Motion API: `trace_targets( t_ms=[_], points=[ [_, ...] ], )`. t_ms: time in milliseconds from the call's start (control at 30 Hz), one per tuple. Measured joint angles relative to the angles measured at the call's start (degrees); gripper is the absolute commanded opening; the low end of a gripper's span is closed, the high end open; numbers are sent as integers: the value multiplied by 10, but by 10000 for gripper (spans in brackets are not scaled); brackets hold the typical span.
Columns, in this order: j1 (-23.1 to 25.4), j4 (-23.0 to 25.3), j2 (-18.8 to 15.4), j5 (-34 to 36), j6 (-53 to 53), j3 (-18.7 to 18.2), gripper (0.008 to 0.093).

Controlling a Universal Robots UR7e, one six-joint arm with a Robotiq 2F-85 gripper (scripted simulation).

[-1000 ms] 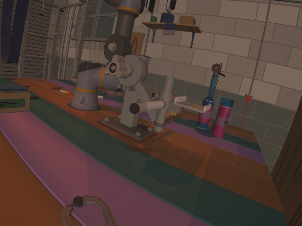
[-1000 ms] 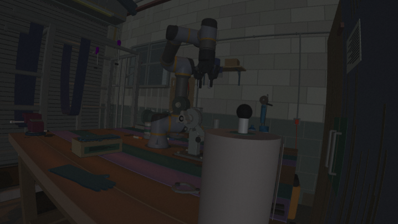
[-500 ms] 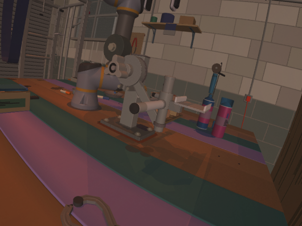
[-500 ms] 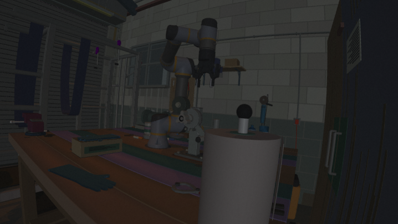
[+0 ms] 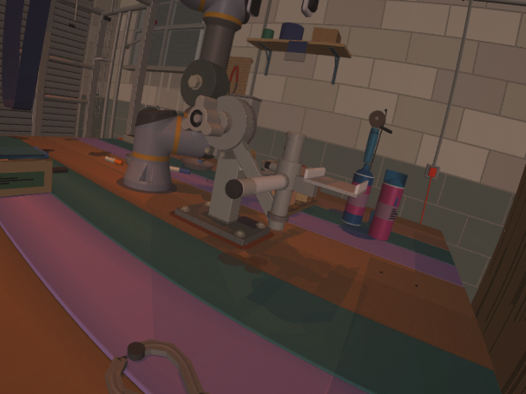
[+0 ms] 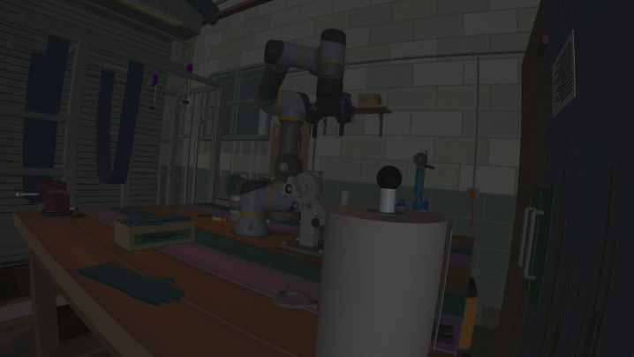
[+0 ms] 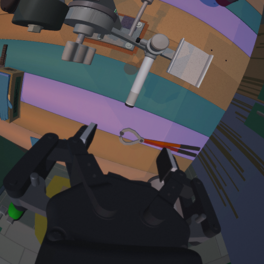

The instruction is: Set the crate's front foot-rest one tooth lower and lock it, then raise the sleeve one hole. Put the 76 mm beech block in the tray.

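Note:
The foot-rest plate (image 5: 334, 181) (image 7: 190, 62), pale with upturned edges, sticks out from a grey upright sleeve (image 5: 288, 178) (image 7: 159, 42) on the bench fixture. The fixture's bracket stands on a bolted base plate (image 5: 225, 223) and carries a toothed disc (image 5: 236, 121) with a lobed knob (image 5: 204, 117) (image 7: 78, 52). A white handle with a dark tip (image 5: 256, 186) (image 7: 139, 82) points out from the sleeve. Pale wooden blocks and a tray are partly in view behind the sleeve. My gripper (image 6: 327, 128) (image 7: 128, 150) hangs high above the fixture, open and holding nothing.
Behind the fixture is a block wall with a shelf (image 5: 299, 43). Two spray cans (image 5: 382, 204) stand at the bench's right rear. Red-handled pliers (image 7: 157, 142) lie at the near edge, a box (image 6: 153, 233) and a glove (image 6: 133, 282) to the left, and a large grey cylinder (image 6: 381, 279) in the foreground.

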State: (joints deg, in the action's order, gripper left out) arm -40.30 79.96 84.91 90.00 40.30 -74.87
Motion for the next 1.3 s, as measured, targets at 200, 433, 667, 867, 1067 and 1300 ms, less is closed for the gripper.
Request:
trace_targets(
  t_ms=[200, 433, 667, 867, 1067, 1300],
  points=[
    [1, 0, 1, 0, 0, -1, 840],
    [6, 1, 7, 0, 5, -8, 840],
    [20, 2, 23, 0, 16, -25, 840],
    [42, 3, 44, 0, 31, -47, 840],
    [76, 3, 71, 0, 48, -74, 840],
    [133, 1, 105, 0, 68, -106, 840]
  ],
)
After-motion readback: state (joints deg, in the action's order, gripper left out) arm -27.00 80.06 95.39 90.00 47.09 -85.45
